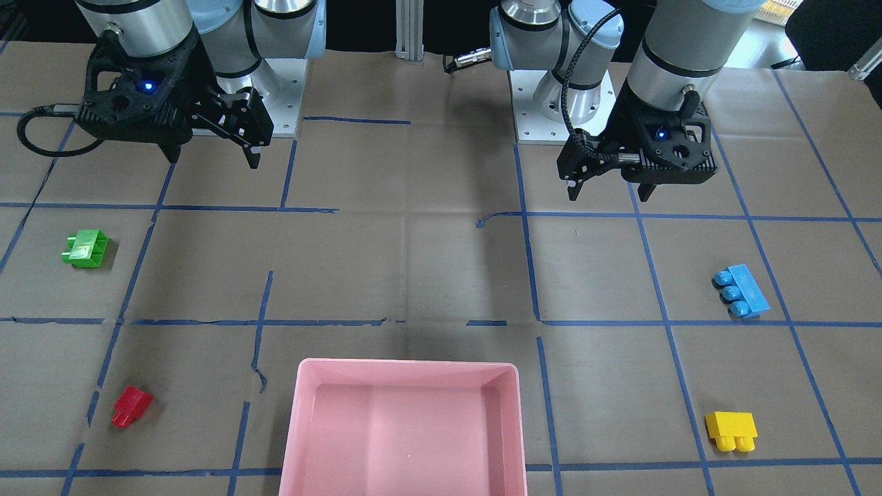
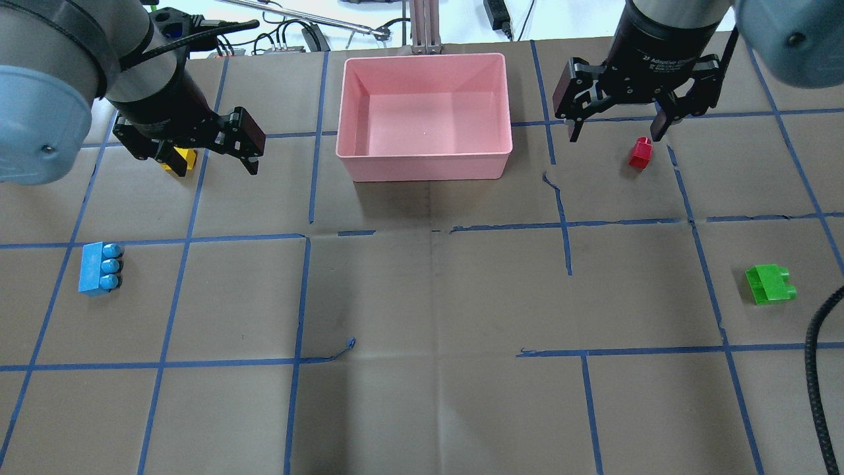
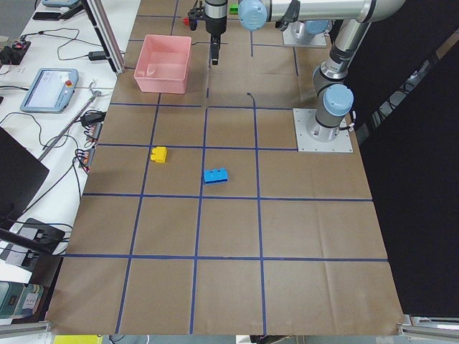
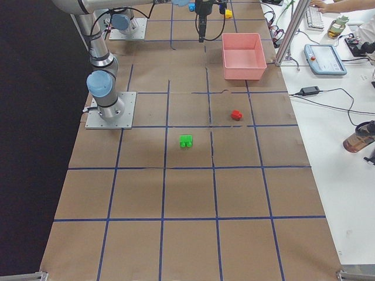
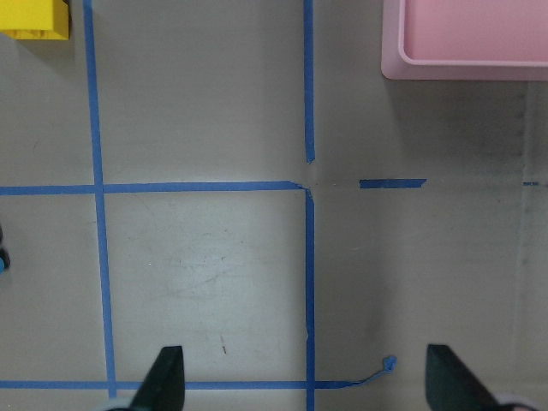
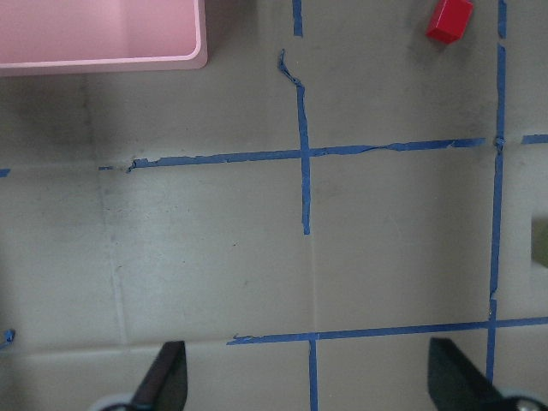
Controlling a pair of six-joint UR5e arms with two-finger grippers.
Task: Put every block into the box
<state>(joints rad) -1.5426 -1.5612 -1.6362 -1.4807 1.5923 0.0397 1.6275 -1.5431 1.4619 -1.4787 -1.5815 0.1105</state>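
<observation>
Brown and gridded with blue tape point(image 2: 299, 297), the counter point(image 2: 422, 297) carries the shallow pink plastic box point(image 2: 422, 166), empty, by its far edge. Left gripper point(image 2: 206, 158) and right gripper point(image 2: 616, 132) hover, jaws wide open, holding nothing. Light-blue three-stud brick point(image 2: 99, 267) and yellow brick point(image 1: 732, 430) lie leftward, small red brick point(image 2: 639, 153) and translucent green brick point(image 2: 769, 284) rightward, all tipped sideways; a pinch may skid one away.

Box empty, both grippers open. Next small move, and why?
Probably swing the left gripper out over the blue brick and lower. Its jaws stand open and empty, the blue brick lies closer to the robot than the yellow brick on that side, and the box holds nothing.
</observation>
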